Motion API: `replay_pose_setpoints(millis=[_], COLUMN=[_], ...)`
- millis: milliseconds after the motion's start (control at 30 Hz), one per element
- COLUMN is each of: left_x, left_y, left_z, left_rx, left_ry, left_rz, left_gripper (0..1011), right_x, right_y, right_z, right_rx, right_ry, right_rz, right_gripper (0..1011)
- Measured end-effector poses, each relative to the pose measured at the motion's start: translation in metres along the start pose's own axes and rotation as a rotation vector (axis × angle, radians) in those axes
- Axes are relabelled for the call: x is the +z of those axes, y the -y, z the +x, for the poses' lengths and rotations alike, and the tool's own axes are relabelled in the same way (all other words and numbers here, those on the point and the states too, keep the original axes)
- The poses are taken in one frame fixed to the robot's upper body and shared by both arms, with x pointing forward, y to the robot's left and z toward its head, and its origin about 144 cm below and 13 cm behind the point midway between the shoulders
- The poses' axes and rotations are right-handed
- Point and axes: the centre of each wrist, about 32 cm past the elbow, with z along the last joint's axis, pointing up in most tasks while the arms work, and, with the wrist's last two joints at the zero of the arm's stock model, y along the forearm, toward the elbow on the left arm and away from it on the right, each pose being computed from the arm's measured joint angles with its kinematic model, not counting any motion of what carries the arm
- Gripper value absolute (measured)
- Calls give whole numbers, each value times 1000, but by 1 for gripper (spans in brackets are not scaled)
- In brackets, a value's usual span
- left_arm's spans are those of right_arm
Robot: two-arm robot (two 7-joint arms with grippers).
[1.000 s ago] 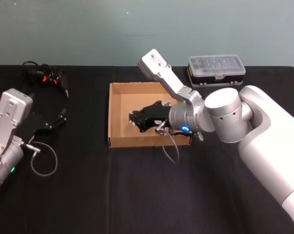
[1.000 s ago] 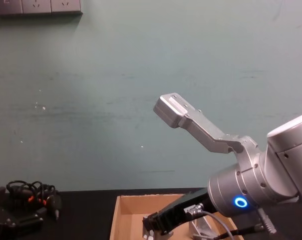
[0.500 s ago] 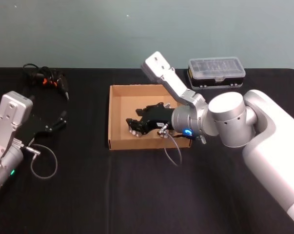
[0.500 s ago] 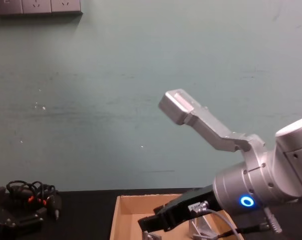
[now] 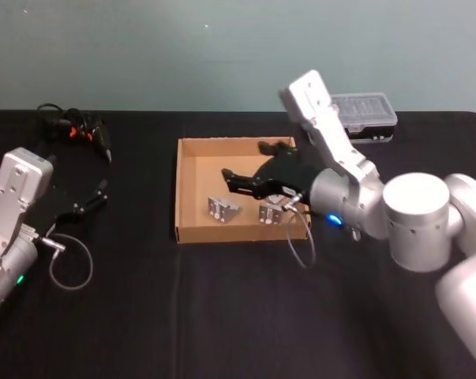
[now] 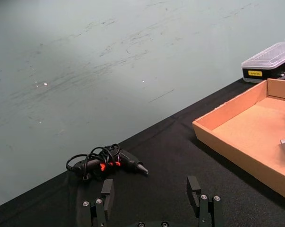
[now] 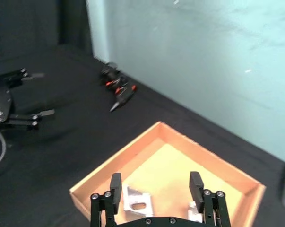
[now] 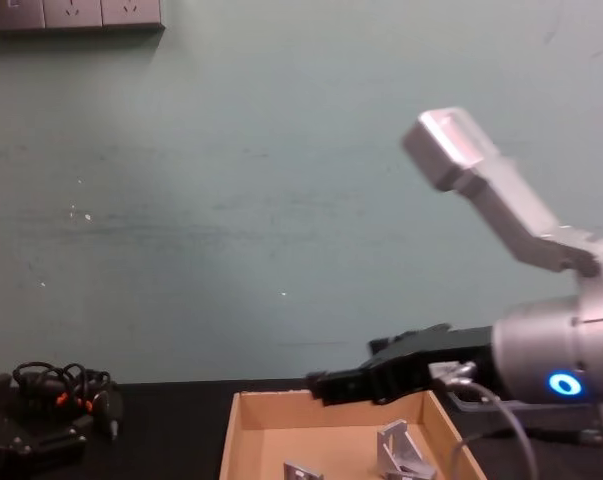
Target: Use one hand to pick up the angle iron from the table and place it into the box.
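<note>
right gripper [image 5: 249,178] empty, fingers spread, above the box [image 5: 192,146] | two angle irons [image 5: 223,209] lie on the box floor, near side | risk: trailing cable [image 5: 305,245] could snag the near wall | left gripper [image 6: 151,201] spread, parked far left

A clear-lidded plastic case [image 5: 366,115] with a black base stood at the table's far edge, toward the right. A tangled black cable bundle with orange-red marks [image 5: 73,128] lay near the far left corner. Wall sockets [image 8: 73,14] sat high on the teal wall [image 8: 231,200].
</note>
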Motion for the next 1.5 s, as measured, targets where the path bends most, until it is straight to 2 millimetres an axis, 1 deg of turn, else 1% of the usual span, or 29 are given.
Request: replay_pose_setpoints(millis=[67,133,167,200,300,333,400,433,467,733,800,833,933,1033,1500], left_x=[0,0,0,0,0,0,0,0,0,0,0,0,0,0,0], left_y=[0,0,0,0,0,0,0,0,0,0,0,0,0,0,0], left_z=[0,0,0,0,0,0,0,0,0,0,0,0,0,0,0], left_rx=[0,0,0,0,0,0,0,0,0,0,0,0,0,0,0], left_ry=[0,0,0,0,0,0,0,0,0,0,0,0,0,0,0], left_rz=[0,0,0,0,0,0,0,0,0,0,0,0,0,0,0], left_gripper=[1011,1011,1011,1011,1011,1011,1011,1011,1011,1011,1011,1011,1011,1011,1011], right_x=[-3,-8,-11,-11,-20,-20,-29,-29,-35,-61,-72,-72,-85,-91,-89], right_y=[7,17,23,23,38,38,48,48,56,76,82,82,88,90,88], right_z=[-1,-3,-4,-4,-7,-7,-9,-9,-10,-6,-4,-4,0,2,1], right_rx=[-27,-71,-100,-100,-193,-193,-262,-262,-313,-447,-481,-481,-510,-519,-513], right_ry=[4,15,27,27,65,65,80,80,94,110,101,101,88,81,83], right_rz=[17,37,45,45,60,60,66,66,68,88,86,86,82,82,83], right_gripper=[928,989,998,1003,1003,1003,1002,1003,1002,1003,1003,1003,1003,1003,1003])
